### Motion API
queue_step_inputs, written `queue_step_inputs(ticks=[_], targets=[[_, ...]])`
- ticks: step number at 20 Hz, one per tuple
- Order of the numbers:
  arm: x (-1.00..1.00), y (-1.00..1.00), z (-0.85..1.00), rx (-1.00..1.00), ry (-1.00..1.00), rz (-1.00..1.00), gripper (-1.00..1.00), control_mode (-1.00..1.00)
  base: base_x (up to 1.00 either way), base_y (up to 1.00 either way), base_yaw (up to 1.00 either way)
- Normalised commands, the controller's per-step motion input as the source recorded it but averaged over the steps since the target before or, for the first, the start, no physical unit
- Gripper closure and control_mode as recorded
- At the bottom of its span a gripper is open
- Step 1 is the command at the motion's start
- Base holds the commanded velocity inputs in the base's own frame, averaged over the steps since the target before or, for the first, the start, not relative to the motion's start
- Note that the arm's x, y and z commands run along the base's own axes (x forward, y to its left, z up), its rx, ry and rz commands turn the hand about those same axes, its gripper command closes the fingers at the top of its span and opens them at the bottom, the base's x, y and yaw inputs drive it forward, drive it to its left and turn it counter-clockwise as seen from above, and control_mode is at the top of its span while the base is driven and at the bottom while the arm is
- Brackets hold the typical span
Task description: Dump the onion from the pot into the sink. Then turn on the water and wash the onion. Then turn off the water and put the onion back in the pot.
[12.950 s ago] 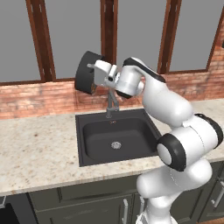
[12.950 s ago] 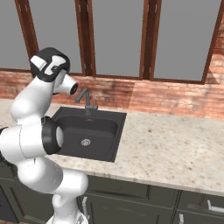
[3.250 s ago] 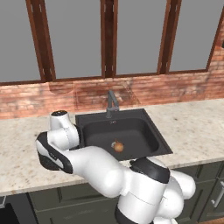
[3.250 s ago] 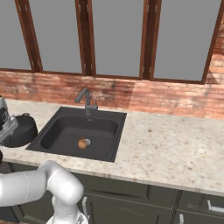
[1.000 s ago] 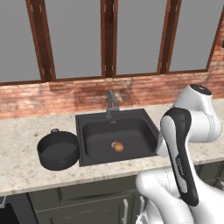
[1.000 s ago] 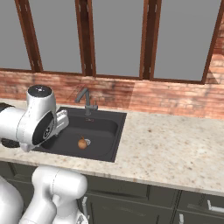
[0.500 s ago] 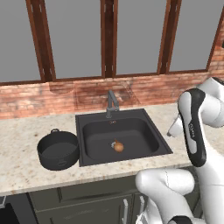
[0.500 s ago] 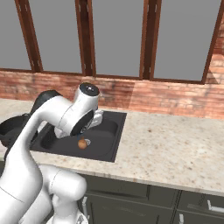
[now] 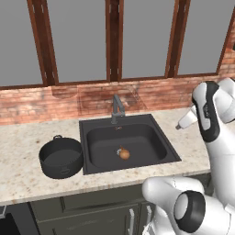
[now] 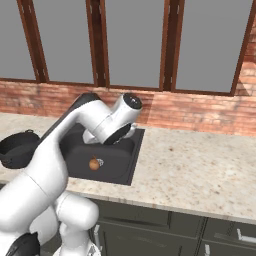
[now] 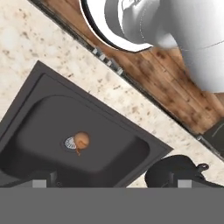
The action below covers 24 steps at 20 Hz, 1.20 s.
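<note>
So right now your small orange-brown onion (image 9: 124, 154) is sitting in the matte black rectangular sink (image 9: 161, 140), basically on the round silver drain (image 11: 70, 142), and the empty round black pot with the loop handles (image 9: 61, 157) is parked on the speckled granite table (image 9: 20, 143) just beside the sink's left edge. Your jaws are spread fully apart with nothing in them, up high over the basin. Next job looks like the dark grey faucet (image 9: 117, 109) at the back rim, and that's where I'd be careful: come in at a sloppy angle and you'll likely skid off the handle or shove the spout instead of turning the water on. Also that big white elbow swings wide, so watch it near the pot. The onion is round, so it may roll when you grab it later. No brands, labels or writing anywhere that I can read.
</note>
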Motion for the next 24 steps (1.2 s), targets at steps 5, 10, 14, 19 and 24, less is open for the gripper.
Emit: queue_step_inputs(ticks=[5, 10, 14, 19, 24], targets=[[0.31, -0.01, 0.0, 0.06, -0.04, 0.27, -1.0, -1.0, 0.0, 0.0, 0.0], [0.52, -0.02, 0.0, 0.07, -0.02, 0.37, -1.0, -1.0, 0.0, 0.0, 0.0], [0.52, -0.03, 0.0, 0.07, -0.03, 0.47, -1.0, -1.0, 0.0, 0.0, 0.0], [0.34, 0.0, -0.11, 0.01, -0.14, 0.51, -1.0, -1.0, 0.0, 0.0, 0.0], [0.02, 0.0, -0.02, 0.0, -0.37, 0.53, -1.0, -1.0, 0.0, 0.0, 0.0]])
